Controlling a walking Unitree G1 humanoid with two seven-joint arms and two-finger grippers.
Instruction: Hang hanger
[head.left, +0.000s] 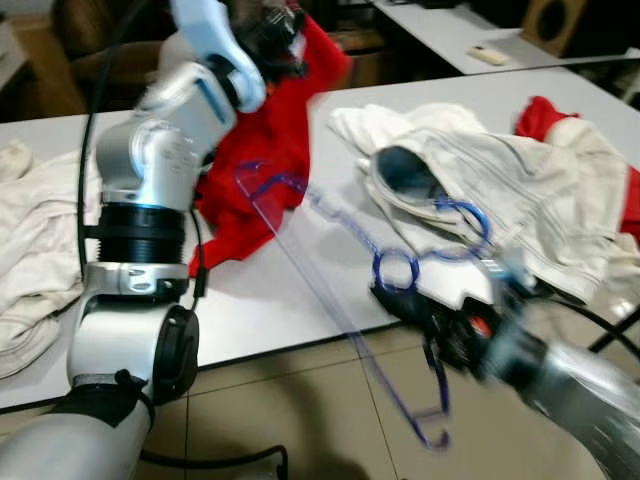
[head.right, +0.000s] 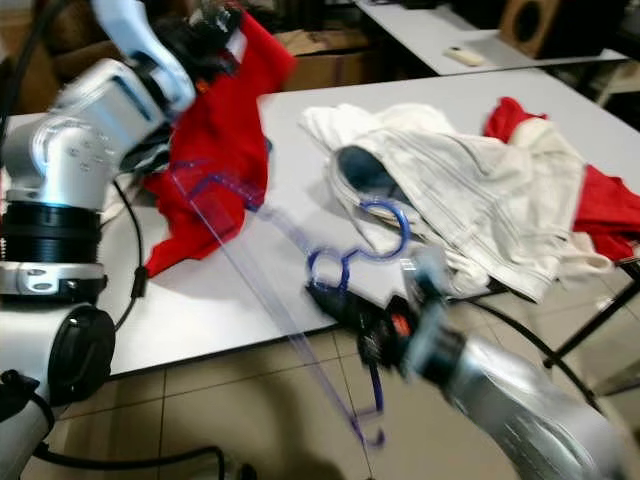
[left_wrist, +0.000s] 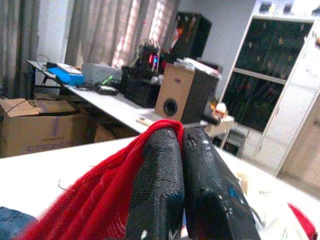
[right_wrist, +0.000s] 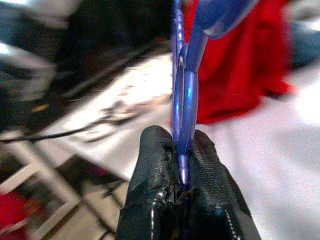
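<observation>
Right gripper (right_wrist: 181, 165), jaws clamped on a blue hanger (head.left: 345, 225), hovers past the desk (head.left: 300, 290) edge (wrist view confirms); left gripper (left_wrist: 181, 165) pinches a red garment (head.left: 265, 170) aloft.

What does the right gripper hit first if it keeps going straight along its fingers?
Probably the red garment. The right gripper, shut on the blue hanger, points over the white table toward that cloth, which the left gripper holds up. Depth is blurred, so it's uncertain.
</observation>
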